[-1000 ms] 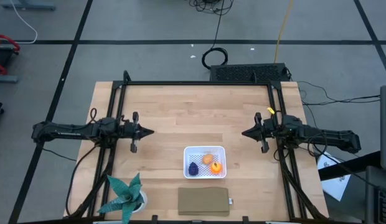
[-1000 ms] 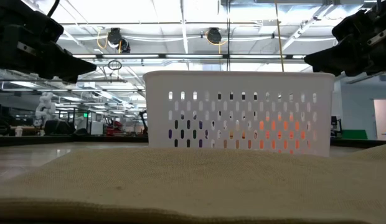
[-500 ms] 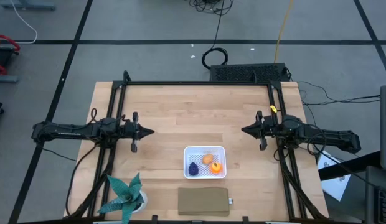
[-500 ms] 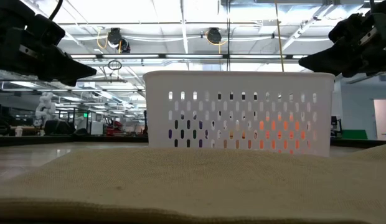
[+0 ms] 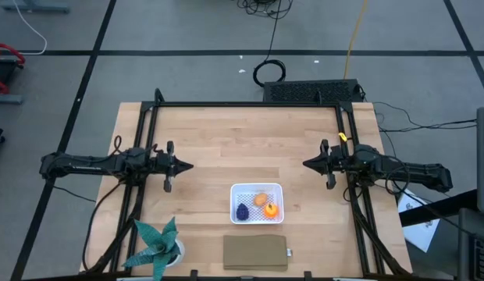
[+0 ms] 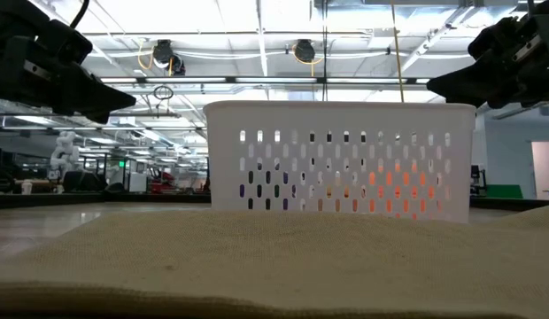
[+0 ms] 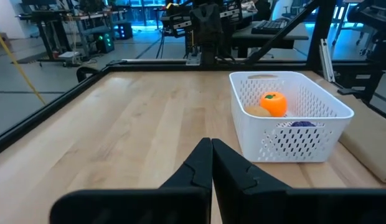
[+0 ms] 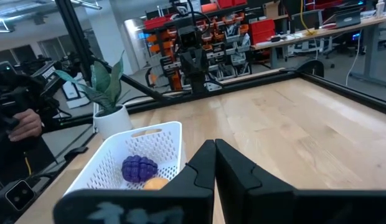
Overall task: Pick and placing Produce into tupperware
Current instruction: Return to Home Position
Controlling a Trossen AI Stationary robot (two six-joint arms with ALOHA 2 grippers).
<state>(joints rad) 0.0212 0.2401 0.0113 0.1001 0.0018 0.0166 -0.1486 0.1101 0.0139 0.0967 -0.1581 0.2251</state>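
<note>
The white tupperware stands on the wooden table near its front edge. The produce lies inside it: an orange piece, a dark purple piece and a tan piece. My left gripper hovers over the table's left part, shut and empty, pointing level toward the middle. My right gripper mirrors it over the right part, also shut and empty. The left wrist view shows the tupperware ahead with the orange piece. The right wrist view shows the purple piece.
A flat tan slab lies at the front edge, just before the tupperware. A teal spiky plant in a white pot stands at the front left corner. Black frame rails run along the table's sides. A person's hand shows beyond the table.
My right gripper has rolled a little about its own axis while staying in place. It remains shut. The tupperware and the produce have not moved.
</note>
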